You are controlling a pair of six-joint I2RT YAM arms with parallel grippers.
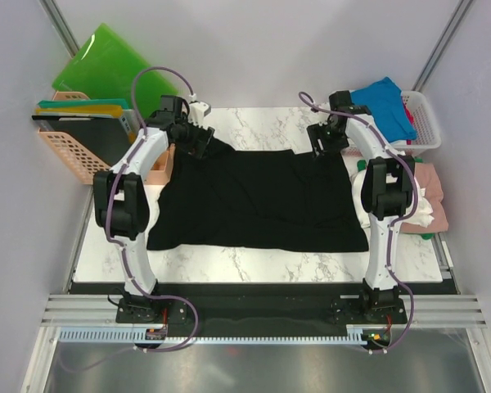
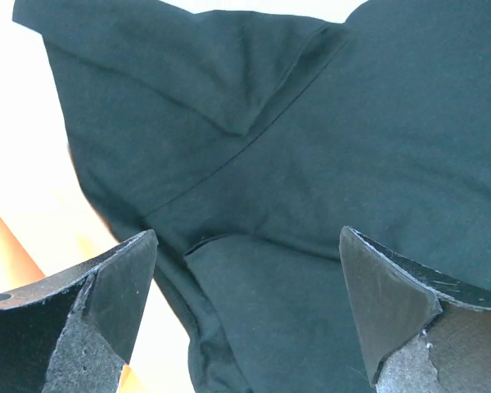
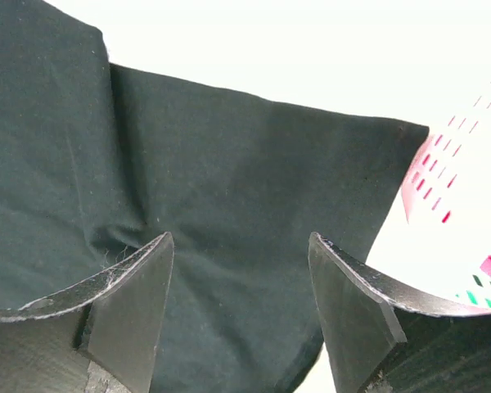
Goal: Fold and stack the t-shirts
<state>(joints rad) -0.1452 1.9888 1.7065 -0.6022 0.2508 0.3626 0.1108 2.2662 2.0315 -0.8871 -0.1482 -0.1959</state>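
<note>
On the counter [image 1: 254, 264] the black shirt [image 1: 262, 201] lies flat, its 11 and 1 o'clock corners beneath the left claw [image 1: 201, 141] and right claw [image 1: 322, 146], both spread wide, gripping nothing.

Place: robot lab test cell.
Enclosure: plain white walls [image 1: 254, 49], metal corner struts [image 1: 65, 29].
Mounting: left arm [image 1: 135, 196] and right arm [image 1: 385, 188] bolted to aluminium rails [image 1: 262, 311]; exposed cables [image 1: 159, 78].
Work area: marble-patterned surface [image 1: 262, 262], peach basket [image 1: 69, 155] and white basket [image 1: 425, 119] at its sides.
</note>
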